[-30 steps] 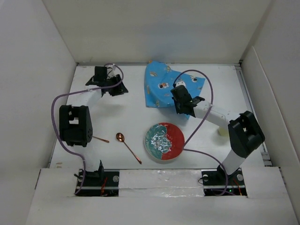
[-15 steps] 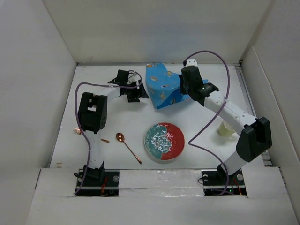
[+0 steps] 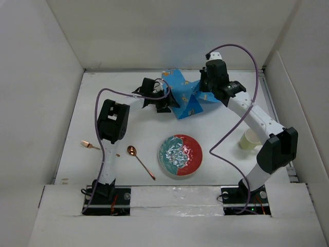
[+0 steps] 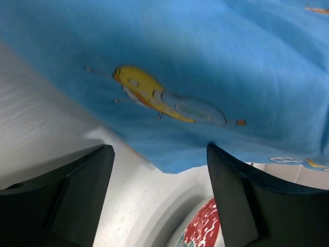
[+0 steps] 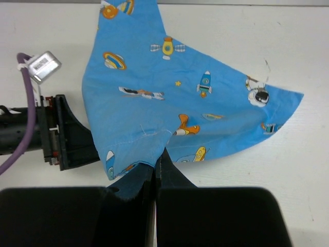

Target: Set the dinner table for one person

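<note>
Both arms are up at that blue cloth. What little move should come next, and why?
Probably the left claw should close on the blue cloth. Its jaws stand open with the cloth's hanging edge between them, while the right claw is shut on another edge, lifting it partly off the dinner table. With two grips, the arms could likely pull it flat.

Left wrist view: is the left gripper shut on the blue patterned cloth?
No, the left gripper stands wide open, neither finger pinching the blue patterned cloth.

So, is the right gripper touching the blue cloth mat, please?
Touching: the right wrist view shows the right gripper shut on an edge of the blue cloth mat.
</note>
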Action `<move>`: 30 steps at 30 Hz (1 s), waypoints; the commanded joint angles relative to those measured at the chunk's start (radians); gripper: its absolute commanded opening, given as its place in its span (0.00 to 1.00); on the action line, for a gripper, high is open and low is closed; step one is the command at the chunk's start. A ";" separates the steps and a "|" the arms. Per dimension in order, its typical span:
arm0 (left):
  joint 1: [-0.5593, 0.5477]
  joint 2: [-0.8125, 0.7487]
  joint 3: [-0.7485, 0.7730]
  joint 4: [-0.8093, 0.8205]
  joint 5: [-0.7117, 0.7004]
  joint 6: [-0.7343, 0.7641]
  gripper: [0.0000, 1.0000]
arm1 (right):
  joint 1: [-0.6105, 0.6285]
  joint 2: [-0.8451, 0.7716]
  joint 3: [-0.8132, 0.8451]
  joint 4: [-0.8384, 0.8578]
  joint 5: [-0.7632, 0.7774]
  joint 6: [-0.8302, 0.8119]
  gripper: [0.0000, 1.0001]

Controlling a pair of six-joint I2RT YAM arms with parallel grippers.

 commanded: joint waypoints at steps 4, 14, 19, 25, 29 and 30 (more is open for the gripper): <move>-0.046 0.086 0.110 -0.015 -0.081 -0.058 0.44 | -0.019 0.012 0.072 0.013 -0.055 0.022 0.00; 0.086 -0.062 0.162 -0.077 -0.200 -0.019 0.00 | -0.048 0.016 0.062 0.037 -0.097 0.029 0.00; 0.276 -0.194 0.369 -0.202 -0.219 0.047 0.00 | -0.066 0.050 0.114 0.065 -0.114 0.013 0.00; 0.313 -0.231 0.716 -0.430 -0.239 0.160 0.00 | -0.086 0.081 0.206 0.094 -0.163 -0.023 0.00; 0.313 -0.349 0.596 -0.492 -0.314 0.278 0.00 | -0.086 0.021 0.084 0.165 -0.261 -0.053 0.00; 0.313 -0.380 0.542 -0.500 -0.341 0.304 0.00 | -0.086 0.004 0.041 0.200 -0.261 -0.055 0.00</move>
